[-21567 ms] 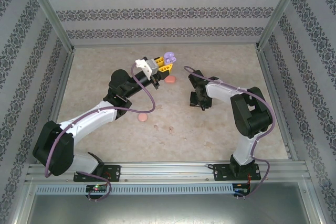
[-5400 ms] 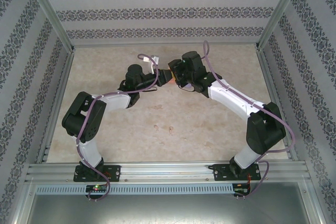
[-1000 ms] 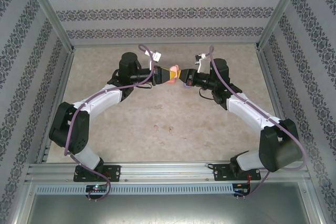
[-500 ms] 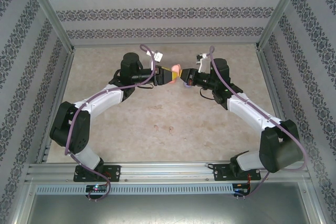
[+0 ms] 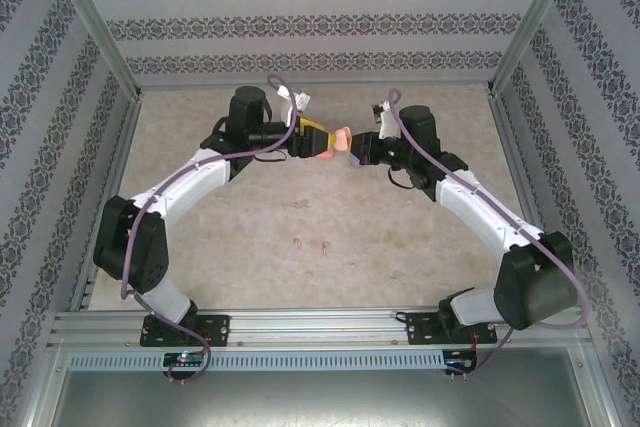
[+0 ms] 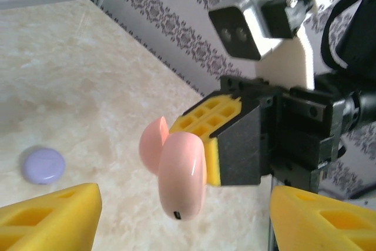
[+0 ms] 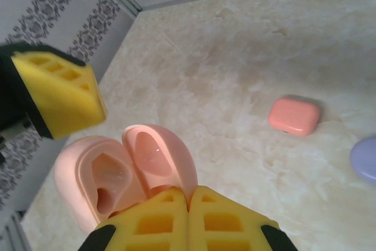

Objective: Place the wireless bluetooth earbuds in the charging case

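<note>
Right fingers [image 7: 154, 225] clamped on open pink case [image 6: 183, 183]; left fingers [image 6: 49, 216] wide apart, flanking it.

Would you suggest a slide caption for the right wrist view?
Right gripper holds the open pale pink charging case; a coral case lies on the table.

Top external: fixed high, behind arm bases at near edge of table [image 5: 400, 247]. Looks down and forward to far edge and back wall. Farthest view, whole table in frame.

Left wrist: close-up between fingers of left gripper [image 6: 185, 195]. Faces right gripper [image 6: 202, 145], patterned wall behind.

Right wrist: close-up over own fingers, tilted down at table, wall corner at top left of frame.

Shared: pink charging case [image 5: 343, 137] in all three views; purple case [image 6: 42, 165] in both wrist views.
</note>
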You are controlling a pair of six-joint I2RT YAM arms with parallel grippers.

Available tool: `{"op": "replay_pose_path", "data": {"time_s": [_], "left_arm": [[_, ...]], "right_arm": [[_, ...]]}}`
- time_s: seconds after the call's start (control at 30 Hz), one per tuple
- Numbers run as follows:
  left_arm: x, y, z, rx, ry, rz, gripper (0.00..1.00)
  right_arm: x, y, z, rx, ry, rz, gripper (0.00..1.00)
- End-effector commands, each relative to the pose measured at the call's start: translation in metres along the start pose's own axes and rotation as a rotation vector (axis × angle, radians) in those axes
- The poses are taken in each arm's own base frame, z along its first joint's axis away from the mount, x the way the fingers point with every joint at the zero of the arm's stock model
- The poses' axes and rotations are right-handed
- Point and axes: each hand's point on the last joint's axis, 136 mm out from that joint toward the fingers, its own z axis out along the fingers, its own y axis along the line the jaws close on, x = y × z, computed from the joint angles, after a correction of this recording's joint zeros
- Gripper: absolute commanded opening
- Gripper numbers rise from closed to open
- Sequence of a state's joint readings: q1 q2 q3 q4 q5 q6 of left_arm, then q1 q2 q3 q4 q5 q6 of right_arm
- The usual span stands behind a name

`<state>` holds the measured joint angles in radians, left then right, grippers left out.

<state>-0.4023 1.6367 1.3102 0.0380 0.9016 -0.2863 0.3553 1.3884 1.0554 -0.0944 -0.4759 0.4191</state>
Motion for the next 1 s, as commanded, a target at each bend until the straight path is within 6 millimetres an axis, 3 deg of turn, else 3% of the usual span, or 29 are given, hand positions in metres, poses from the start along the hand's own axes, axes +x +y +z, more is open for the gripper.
{"op": "replay_pose_path", "data": {"time_s": [0.0, 0.33, 0.97], "left_arm": [[0.01, -0.006, -0.014, 0.009, 0.116, 0.077, 0.77], [0.031, -0.007, -0.014, 0.068, 0.353, 0.103, 0.78], [0.047, 0.005, -0.006, 0.107, 0.447, 0.074, 0.71]], "right_arm": [[-0.004, -0.007, -0.004, 0.06, 0.043, -0.128, 0.0], [0.002, -0.007, 0.001, 0.095, 0.178, -0.321, 0.0], [0.021, 0.024, 0.024, 0.063, 0.288, -0.437, 0.0]]}}
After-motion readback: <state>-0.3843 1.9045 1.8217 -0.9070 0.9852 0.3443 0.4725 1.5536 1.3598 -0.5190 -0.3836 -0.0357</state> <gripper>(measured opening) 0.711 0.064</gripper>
